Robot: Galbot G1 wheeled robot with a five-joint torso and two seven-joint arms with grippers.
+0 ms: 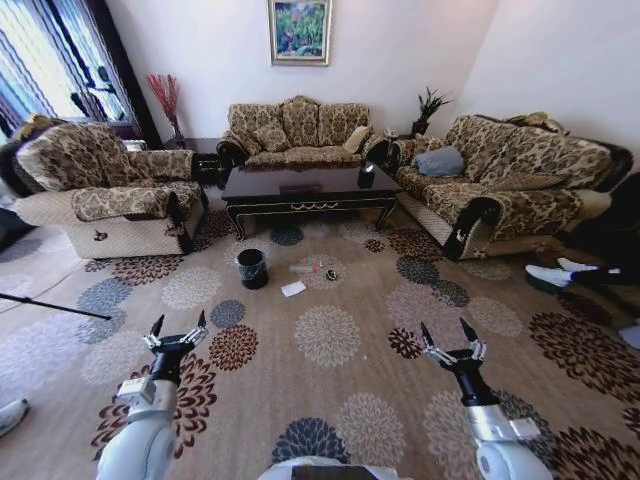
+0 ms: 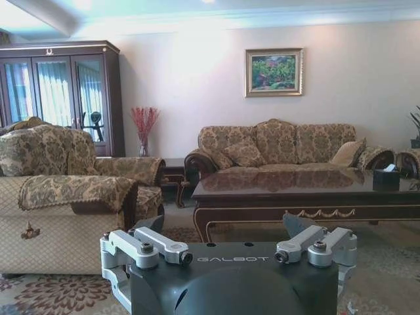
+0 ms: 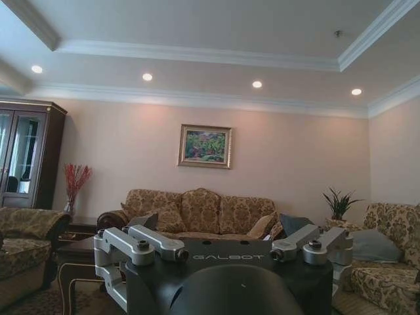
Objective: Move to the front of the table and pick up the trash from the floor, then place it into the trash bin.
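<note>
Head view shows me the trash (image 1: 296,288) on the floor at twelve o'clock, before the table (image 1: 305,187), beside the trash bin (image 1: 252,268), so I'd drive slowly straight, keeping both jaws wide open.

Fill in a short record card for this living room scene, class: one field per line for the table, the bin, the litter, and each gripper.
table: dark coffee table, between the sofas
trash bin: black bin on the carpet in front of the table
trash: clear bottle, white paper square, small dark object, all on the carpet beside the bin
left gripper: open, empty, well short of the litter
right gripper: open, empty, well short of the litter
</note>
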